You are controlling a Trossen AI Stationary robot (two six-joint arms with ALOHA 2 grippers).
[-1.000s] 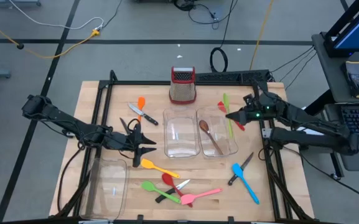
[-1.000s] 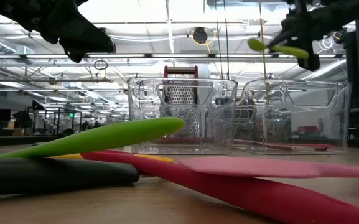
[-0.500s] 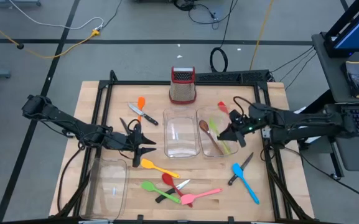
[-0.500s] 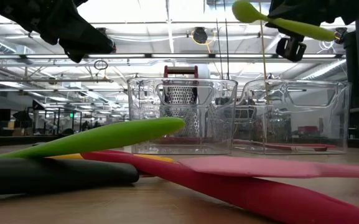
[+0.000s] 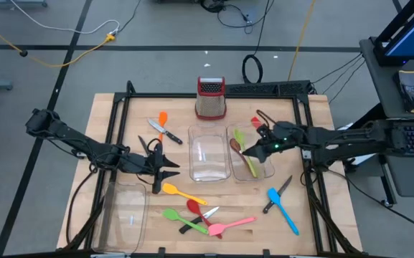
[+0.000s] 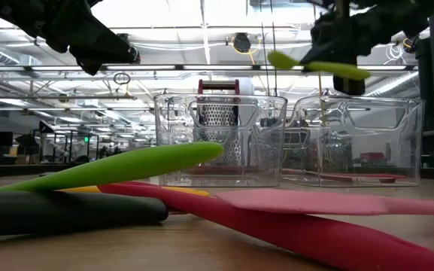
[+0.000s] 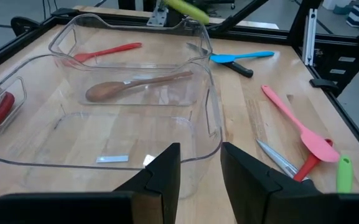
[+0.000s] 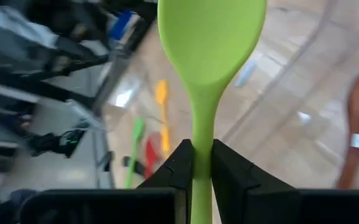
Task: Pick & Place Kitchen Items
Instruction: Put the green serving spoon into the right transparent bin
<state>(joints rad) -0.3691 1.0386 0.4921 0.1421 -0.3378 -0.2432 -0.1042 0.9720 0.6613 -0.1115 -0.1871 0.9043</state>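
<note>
My right gripper (image 5: 257,149) is shut on a light green spoon (image 5: 240,137) and carries it above the right-hand clear tray (image 5: 267,170). The low view shows that spoon (image 6: 316,66) well above the tray rims. A brown wooden spoon (image 5: 241,153) lies in that tray. My left gripper (image 5: 168,167) hovers at the left of the middle clear tray (image 5: 208,156), open, with nothing between its fingers (image 7: 167,171). Yellow (image 5: 180,192), green (image 5: 181,216), pink (image 5: 232,225) and blue (image 5: 284,211) utensils lie flat on the table's near half. My right gripper pinches the green spoon's handle (image 8: 203,134) a short way behind the bowl, between its two fingers. The fingers reach in from the table's right, slanting a little down, and lie across the handle. The spoon is lifted clear and nearly level, bowl toward the far left.
A metal grater with a red top (image 5: 210,97) stands at the far edge. An orange spatula (image 5: 162,118) and a knife (image 5: 166,132) lie left of it. A third clear tray (image 5: 124,213) sits near left. A black-handled knife (image 5: 278,194) lies near right.
My right gripper has carried the green spoon from beside the right tray's far right corner toward the table's left and a little down, so that it now hangs over that tray. The spoon has stayed clear of the table, swinging round as it went.
</note>
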